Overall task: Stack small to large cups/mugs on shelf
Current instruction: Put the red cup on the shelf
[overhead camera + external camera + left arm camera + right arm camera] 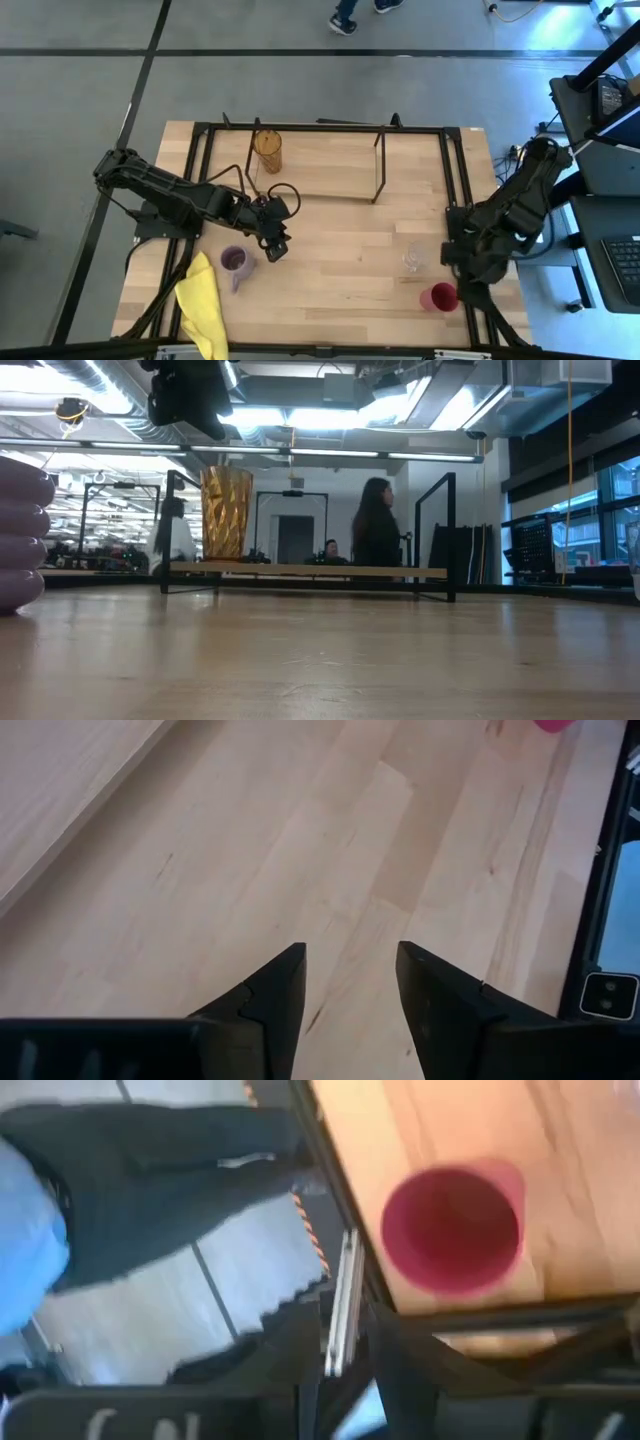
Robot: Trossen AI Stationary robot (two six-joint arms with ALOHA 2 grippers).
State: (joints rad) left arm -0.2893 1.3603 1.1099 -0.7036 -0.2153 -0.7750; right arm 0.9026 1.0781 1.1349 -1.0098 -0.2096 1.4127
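In the high view the yellow cloth point(203, 305) lies at the lower left of the table point(330, 270). Just right of it stands the light purple mug point(235, 262), which fills the left edge of the low view point(20, 535). The left gripper point(275, 245) hovers just right of and slightly above that mug, apart from it. In its wrist view the jaws stand open over bare wood, nothing between the fingers point(275, 995).

Up and left of centre, the amber tumbler point(267, 150) stands at the left end of the shelf point(320, 160); the low view shows it upright on the board point(226, 512).

Right of centre sits the tiny clear glass point(412, 260), and lower right the red cup point(439, 297). The right gripper point(462, 285) is folded at the table's right edge, just beside the red cup. In its wrist view the cup point(452, 1228) lies beyond the fingers point(400, 1365), not between them; those jaws are part open.
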